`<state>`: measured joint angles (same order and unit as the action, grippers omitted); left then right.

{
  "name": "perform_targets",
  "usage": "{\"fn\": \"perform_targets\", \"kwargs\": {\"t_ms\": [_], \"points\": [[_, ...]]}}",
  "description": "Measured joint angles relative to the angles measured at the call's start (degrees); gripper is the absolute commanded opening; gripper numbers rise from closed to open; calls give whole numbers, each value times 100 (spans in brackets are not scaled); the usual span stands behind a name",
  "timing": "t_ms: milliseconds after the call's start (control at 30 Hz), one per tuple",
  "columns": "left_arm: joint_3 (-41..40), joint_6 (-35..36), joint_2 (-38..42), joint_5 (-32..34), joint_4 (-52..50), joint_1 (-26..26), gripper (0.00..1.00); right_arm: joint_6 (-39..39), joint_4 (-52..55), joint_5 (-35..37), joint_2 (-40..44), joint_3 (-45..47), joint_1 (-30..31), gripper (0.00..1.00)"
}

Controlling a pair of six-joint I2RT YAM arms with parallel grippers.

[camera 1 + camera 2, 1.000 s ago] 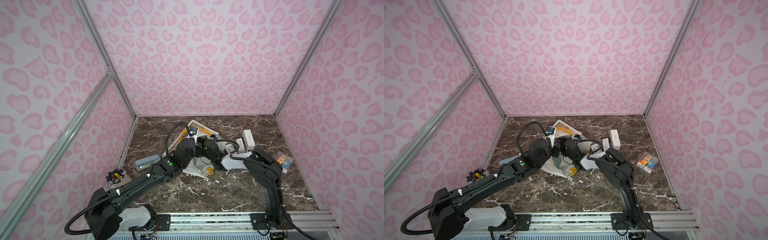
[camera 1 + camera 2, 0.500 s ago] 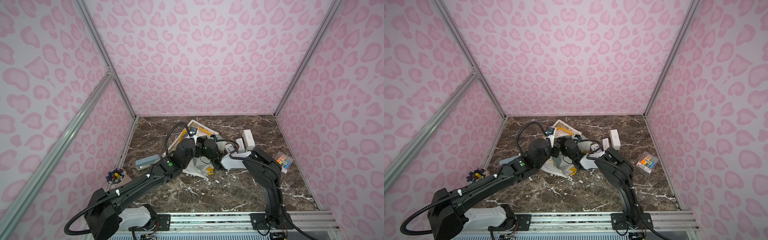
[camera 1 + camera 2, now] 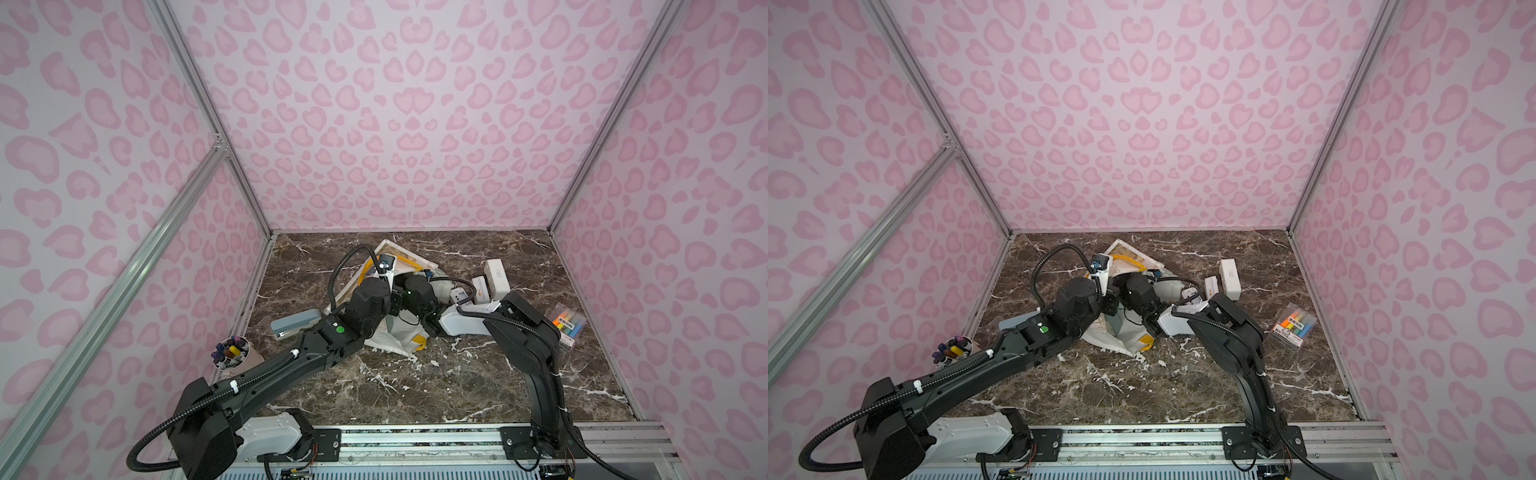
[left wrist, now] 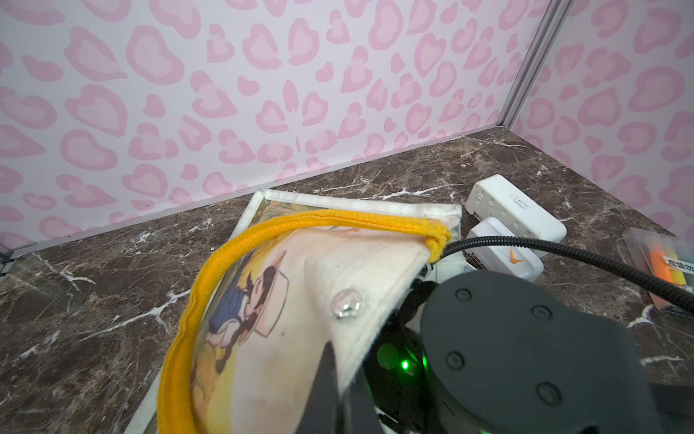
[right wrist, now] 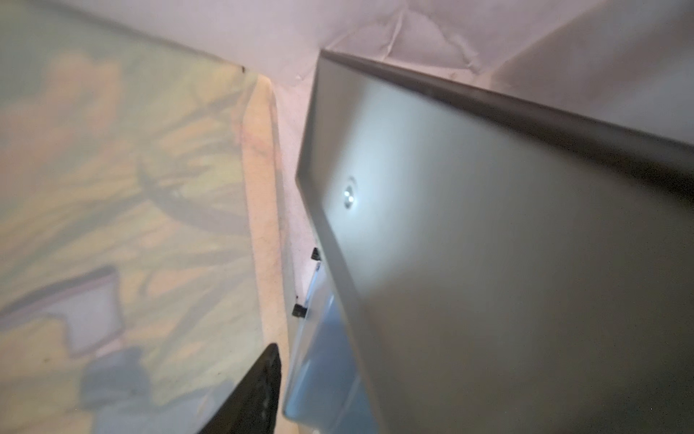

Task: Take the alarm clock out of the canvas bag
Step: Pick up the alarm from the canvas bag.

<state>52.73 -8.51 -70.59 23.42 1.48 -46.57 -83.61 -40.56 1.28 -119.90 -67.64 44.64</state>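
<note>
- Left wrist view: left gripper (image 4: 338, 379) pinches canvas bag (image 4: 285, 300) at its rim;
- right gripper (image 5: 263, 379) inside canvas bag, alarm clock (image 5: 488, 263) close beside; fingers' spread unclear

Three walls close the space in: the back wall (image 3: 407, 124), the left wall (image 3: 75, 137) and the right wall (image 3: 698, 174). All are pale pink, printed with darker pink, heart-like leopard spots. Silver aluminium posts (image 3: 614, 120) run up the two rear corners. A slanted bar (image 3: 119, 286) of the same metal crosses the left wall and meets the post there. The worktop (image 3: 457, 386), seen in both top views, is dark brown marble with white veins. A ribbed metal rail (image 3: 415, 438) runs along its near edge. The light is even and soft, and the walls look matte.
</note>
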Motion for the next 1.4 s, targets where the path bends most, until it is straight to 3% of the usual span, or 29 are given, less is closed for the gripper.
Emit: {"fn": "perform_targets", "kwargs": {"t_ms": [933,1400], "points": [[-59,0,0,-55,83,-4,3,-81,304,22,-391,-610,-92,57],[-61,0,0,-70,87,-2,3,20,487,-92,-413,-726,-127,45]]}}
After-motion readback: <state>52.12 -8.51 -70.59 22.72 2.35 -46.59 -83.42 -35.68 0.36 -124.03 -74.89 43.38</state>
